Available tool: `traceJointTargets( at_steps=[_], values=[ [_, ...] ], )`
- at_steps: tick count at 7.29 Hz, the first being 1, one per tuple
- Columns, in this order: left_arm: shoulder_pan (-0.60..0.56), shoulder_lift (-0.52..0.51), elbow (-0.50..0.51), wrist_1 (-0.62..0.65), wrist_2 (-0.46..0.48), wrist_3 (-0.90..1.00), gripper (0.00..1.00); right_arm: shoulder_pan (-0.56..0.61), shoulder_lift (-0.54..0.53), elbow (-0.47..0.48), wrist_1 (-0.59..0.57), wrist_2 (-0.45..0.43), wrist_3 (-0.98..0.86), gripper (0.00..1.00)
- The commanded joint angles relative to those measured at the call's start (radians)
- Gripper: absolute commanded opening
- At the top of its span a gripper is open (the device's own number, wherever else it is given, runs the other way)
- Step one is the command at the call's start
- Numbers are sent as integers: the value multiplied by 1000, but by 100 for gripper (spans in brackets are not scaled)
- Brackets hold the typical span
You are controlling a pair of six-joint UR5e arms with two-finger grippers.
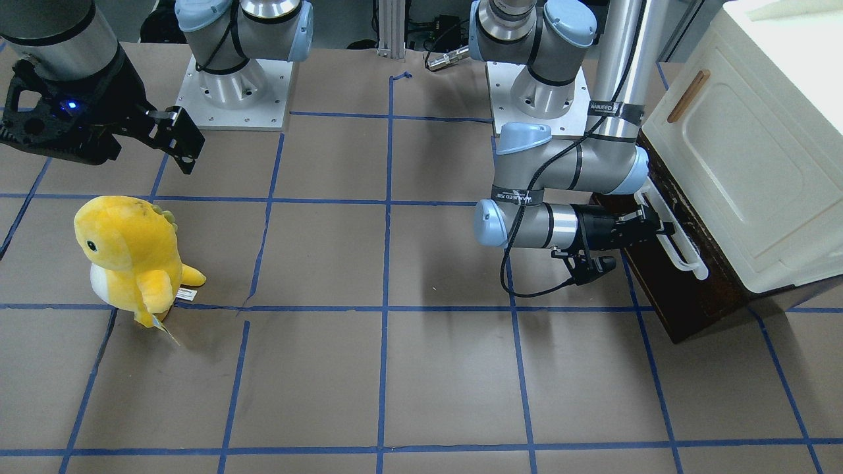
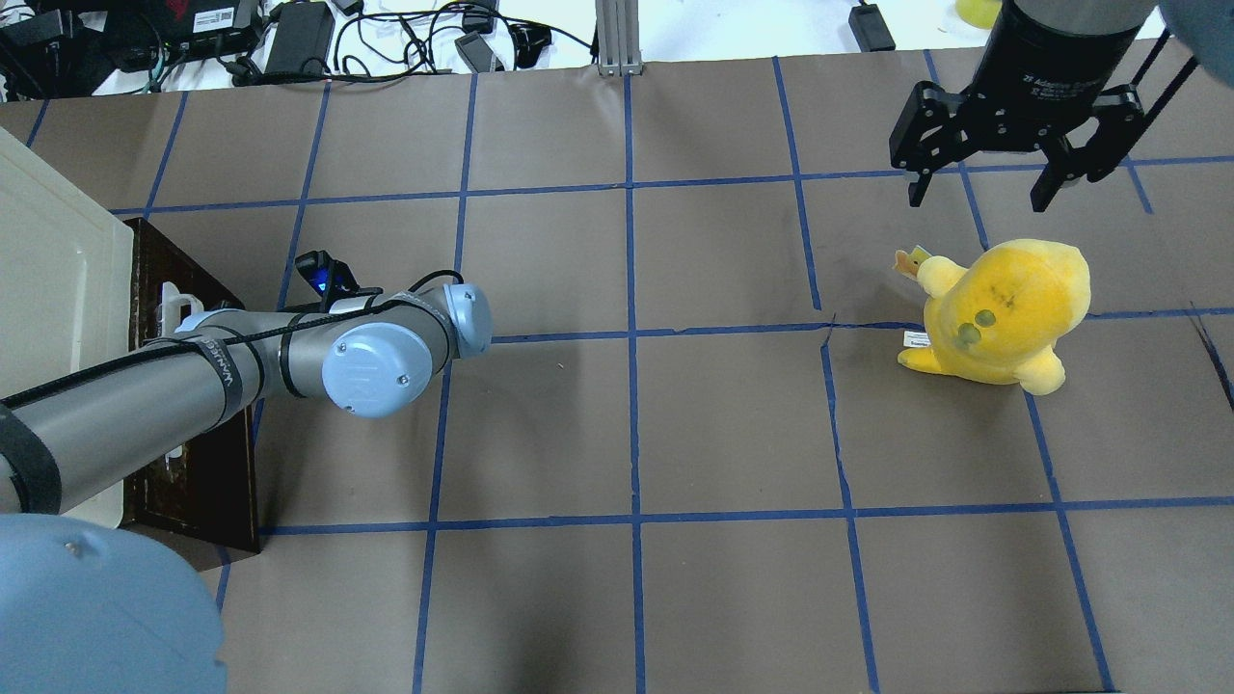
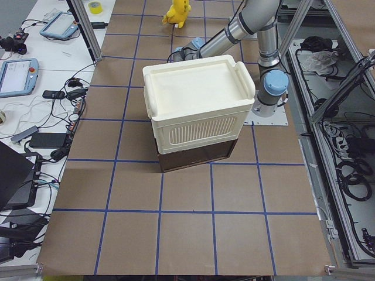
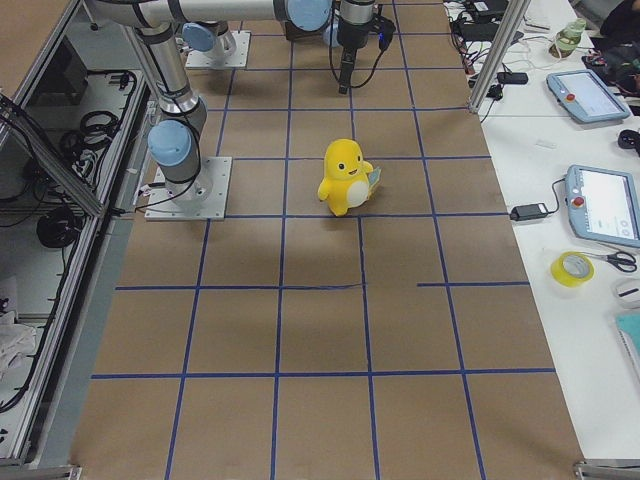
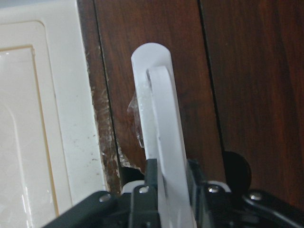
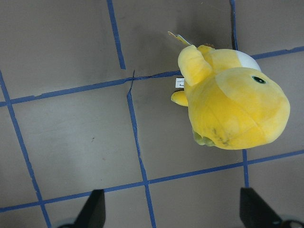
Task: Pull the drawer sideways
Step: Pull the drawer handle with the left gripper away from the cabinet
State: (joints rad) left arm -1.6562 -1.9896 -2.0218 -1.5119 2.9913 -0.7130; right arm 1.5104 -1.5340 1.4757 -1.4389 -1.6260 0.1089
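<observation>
The wide shallow wooden drawer has a dark reddish-brown front with streaky grain, and its long white bar handle is plain and glossy. The panelled cabinet is cream, with a small tan wooden handle. The flat paper-covered surface is dull brown, crossed by a grid of blue tape lines. The plush dinosaur toy is bright yellow with a white belly, black eye and pale green back spines. The left arm and right arm are silver-grey with pale blue joint caps; the left hand and right hand are black.
</observation>
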Motion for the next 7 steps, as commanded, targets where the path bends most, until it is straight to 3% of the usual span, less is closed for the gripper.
traceJointTargets(
  at_steps=[1, 3, 7],
  values=[
    [-1, -1, 2, 5, 0, 0, 27, 1, 0, 0, 1, 0, 0, 100],
    [-1, -3, 3, 12, 2, 4, 17, 1, 0, 0, 0, 0, 0, 100],
    [-22, -6, 20, 13, -2, 6, 14, 1, 0, 0, 0, 0, 0, 100]
  ],
)
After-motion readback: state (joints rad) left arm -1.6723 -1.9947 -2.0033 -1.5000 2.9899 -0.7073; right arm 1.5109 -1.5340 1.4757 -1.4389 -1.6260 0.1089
